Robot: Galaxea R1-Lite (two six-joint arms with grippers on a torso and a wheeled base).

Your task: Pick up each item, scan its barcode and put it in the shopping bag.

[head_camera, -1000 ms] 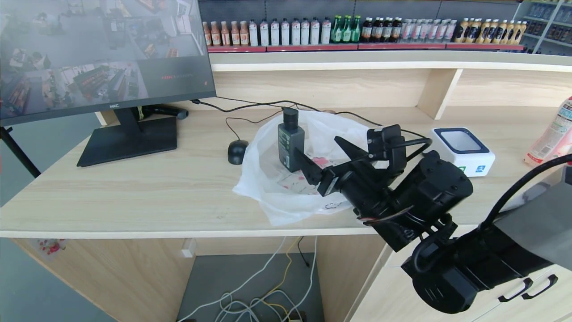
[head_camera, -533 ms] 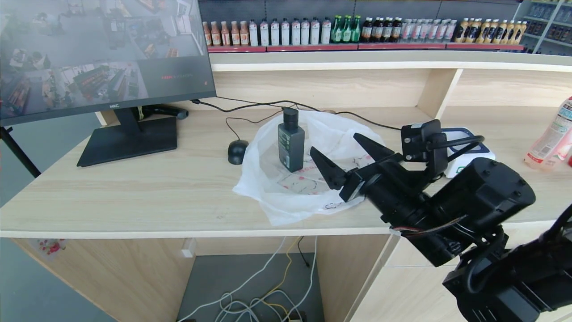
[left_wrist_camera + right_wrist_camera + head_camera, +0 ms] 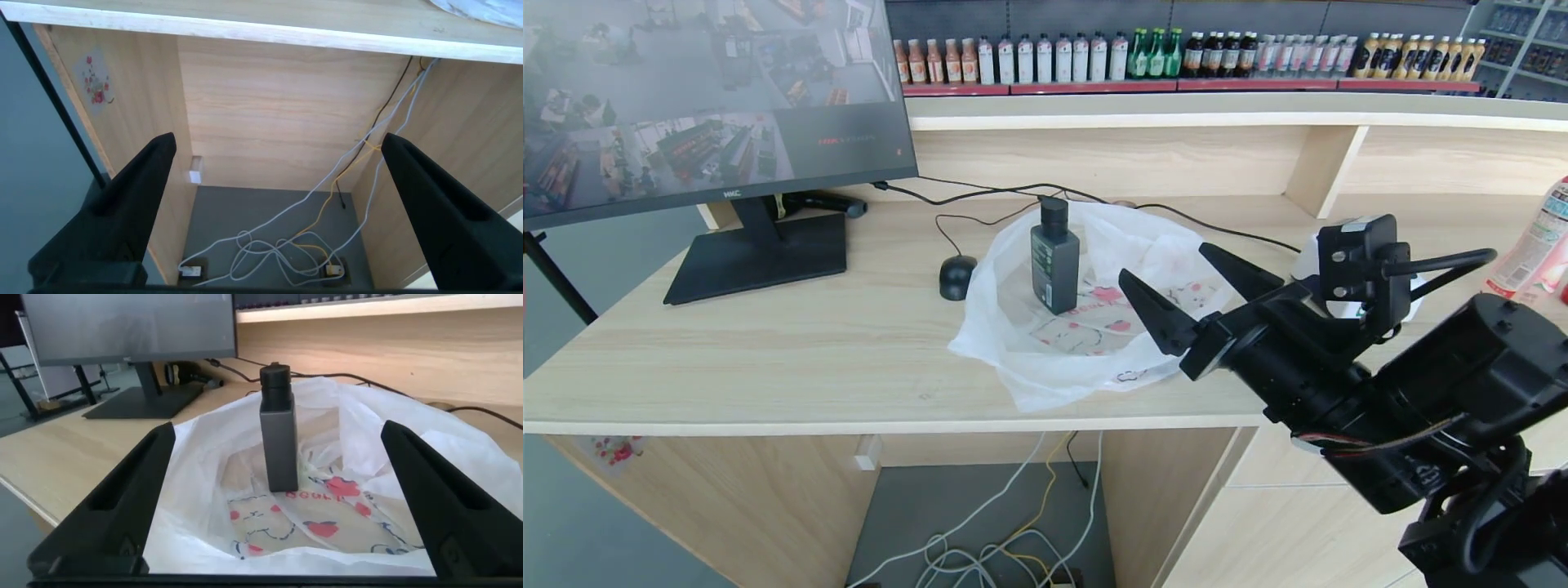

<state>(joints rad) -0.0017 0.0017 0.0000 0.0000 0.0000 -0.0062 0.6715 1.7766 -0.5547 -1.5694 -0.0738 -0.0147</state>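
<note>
The white shopping bag (image 3: 1013, 343) lies open and flat on the wooden counter (image 3: 768, 351). A dark bottle (image 3: 1054, 257) with a black cap stands up straight inside the bag, close to the bag's far edge. The bag has little red and pink pictures on it, and they show just in front of the bottle. The right gripper (image 3: 1168, 263) hangs over the bag's right side, up in the air and apart from the bottle. Its two black fingers (image 3: 1147, 306) are spread wide and point at the bottle, and they hold nothing. A white scanner box (image 3: 1303, 260) sits to the right of the bag, mostly hidden behind the right arm. A pink bottle (image 3: 1531, 245) stands far to the right of the bag. A black mouse (image 3: 956, 276) sits just beside the bag's left edge. A big monitor (image 3: 711, 98) stands well to the left of the bag. The left gripper (image 3: 270, 204) is up in the air, away from the bag, in front of the counter's wooden front. Its fingers are spread wide too, with nothing between them. Some cables (image 3: 294, 245) lie on the floor under the bag's side of the counter.
</note>
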